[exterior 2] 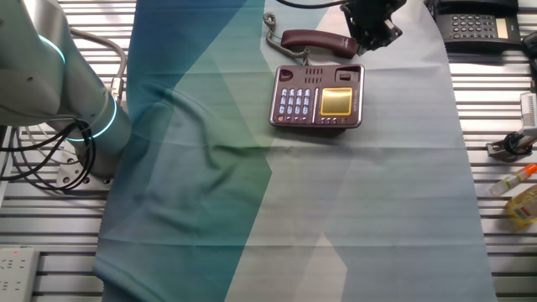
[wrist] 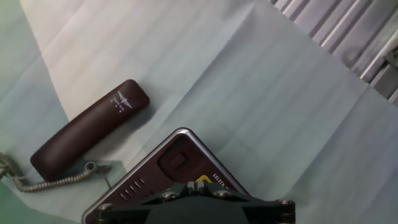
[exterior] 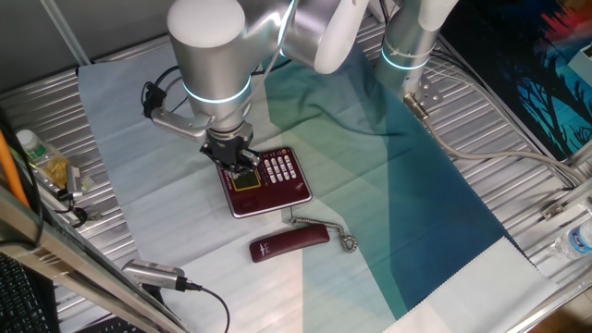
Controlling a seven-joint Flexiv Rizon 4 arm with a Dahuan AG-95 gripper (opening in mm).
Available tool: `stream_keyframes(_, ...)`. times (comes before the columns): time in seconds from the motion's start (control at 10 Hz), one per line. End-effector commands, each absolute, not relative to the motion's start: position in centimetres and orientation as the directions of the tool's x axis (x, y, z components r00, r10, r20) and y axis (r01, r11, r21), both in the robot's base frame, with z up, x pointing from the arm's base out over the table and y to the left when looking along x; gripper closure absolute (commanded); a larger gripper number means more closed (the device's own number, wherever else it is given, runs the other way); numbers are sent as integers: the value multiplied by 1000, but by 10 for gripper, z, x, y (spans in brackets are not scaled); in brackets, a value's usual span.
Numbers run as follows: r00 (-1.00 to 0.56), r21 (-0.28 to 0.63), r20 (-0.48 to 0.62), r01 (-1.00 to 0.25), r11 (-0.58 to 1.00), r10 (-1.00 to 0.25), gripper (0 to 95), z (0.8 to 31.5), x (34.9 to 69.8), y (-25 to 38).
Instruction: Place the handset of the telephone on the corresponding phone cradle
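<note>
The dark-red telephone (exterior: 268,180) lies on the cloth, with a yellowish display and white keys; it also shows in the other fixed view (exterior 2: 317,96) and the hand view (wrist: 168,168). Its phone cradle (wrist: 177,160) is an empty recessed strip along one side. The handset (exterior: 289,243) lies flat on the cloth beside that side, apart from the base, on a silvery coiled cord (exterior: 347,240). It also shows in the other fixed view (exterior 2: 317,42) and the hand view (wrist: 90,127). My gripper (exterior: 242,157) hangs well above the base near the display, fingers together and empty (wrist: 196,184).
A grey cylindrical device (exterior: 153,274) with a black cable lies at the table's near edge. Bottles (exterior: 42,157) stand at the left, another bottle (exterior: 578,240) at the right. A black phone (exterior 2: 478,25) sits off the cloth. The cloth has folds (exterior 2: 193,126).
</note>
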State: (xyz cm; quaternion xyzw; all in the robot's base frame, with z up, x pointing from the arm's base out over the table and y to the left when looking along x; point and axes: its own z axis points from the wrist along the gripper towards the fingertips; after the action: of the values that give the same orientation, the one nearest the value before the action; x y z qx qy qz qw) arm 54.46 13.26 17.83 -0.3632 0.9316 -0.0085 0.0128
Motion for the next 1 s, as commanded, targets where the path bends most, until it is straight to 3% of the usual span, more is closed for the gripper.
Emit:
stream_keyframes(0.1,-705,-31,-12,-709,705,-709,950,179,544,132)
stream_keyframes(1.0,-732,-28,-18,-680,732,-681,950,179,541,133)
